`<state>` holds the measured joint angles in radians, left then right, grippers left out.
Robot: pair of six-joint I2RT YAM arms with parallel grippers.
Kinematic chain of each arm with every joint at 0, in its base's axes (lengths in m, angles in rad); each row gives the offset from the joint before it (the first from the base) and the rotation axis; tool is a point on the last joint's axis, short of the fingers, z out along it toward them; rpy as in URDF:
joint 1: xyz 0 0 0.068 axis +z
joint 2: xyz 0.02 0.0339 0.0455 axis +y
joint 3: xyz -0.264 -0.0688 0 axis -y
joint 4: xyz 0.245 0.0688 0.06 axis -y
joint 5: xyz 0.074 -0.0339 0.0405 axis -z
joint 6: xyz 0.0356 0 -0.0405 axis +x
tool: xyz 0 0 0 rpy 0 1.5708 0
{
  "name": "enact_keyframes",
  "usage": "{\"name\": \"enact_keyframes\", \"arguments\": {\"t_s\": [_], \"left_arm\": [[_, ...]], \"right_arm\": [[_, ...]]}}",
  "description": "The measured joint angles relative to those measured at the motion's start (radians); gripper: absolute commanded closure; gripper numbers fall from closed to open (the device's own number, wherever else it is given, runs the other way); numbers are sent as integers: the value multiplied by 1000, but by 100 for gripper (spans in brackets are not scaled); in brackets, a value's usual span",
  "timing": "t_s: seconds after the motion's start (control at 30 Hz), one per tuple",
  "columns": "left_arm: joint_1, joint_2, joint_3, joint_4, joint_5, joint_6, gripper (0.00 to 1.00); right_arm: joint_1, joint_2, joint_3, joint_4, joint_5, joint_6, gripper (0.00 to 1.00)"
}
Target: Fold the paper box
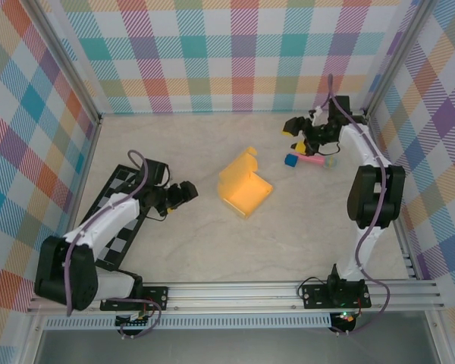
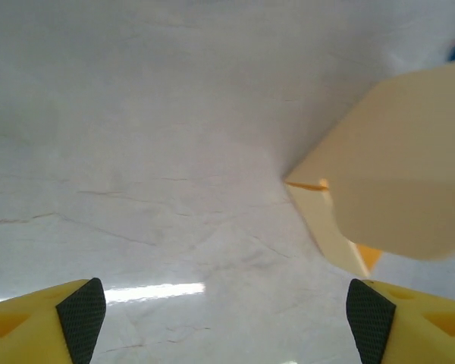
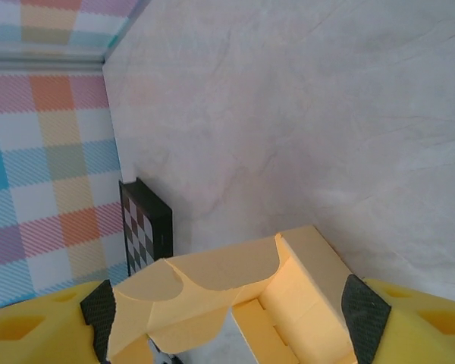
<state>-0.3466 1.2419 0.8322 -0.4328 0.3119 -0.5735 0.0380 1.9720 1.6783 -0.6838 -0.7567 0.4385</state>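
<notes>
- Our left arm (image 1: pixel 110 218) lies low, stretched rightward; the left gripper (image 1: pixel 186 192) holds its fingers (image 2: pixel 81 318) spread wide.
- Our right arm (image 1: pixel 375 193) reaches far forward, wrist bent leftward; the right gripper (image 1: pixel 294 136) likewise gapes, fingers (image 3: pixel 100 312) wide apart.

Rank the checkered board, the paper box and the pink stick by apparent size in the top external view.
1. checkered board, largest even though partly hidden
2. paper box
3. pink stick, clearly smallest
</notes>
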Motion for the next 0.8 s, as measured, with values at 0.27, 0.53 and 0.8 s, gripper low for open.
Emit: {"name": "enact_keyframes", "arguments": {"t_s": [0.27, 0.53, 0.8], "left_arm": [[-155, -57, 18, 149, -10, 139, 14], [-218, -126, -135, 368, -91, 218, 20], [-314, -35, -177, 564, -227, 225, 44]], "right_arm": [[153, -82, -104, 50, 73, -548, 19], [169, -114, -276, 211, 64, -896, 43], [237, -104, -364, 396, 100, -953, 63]]}}
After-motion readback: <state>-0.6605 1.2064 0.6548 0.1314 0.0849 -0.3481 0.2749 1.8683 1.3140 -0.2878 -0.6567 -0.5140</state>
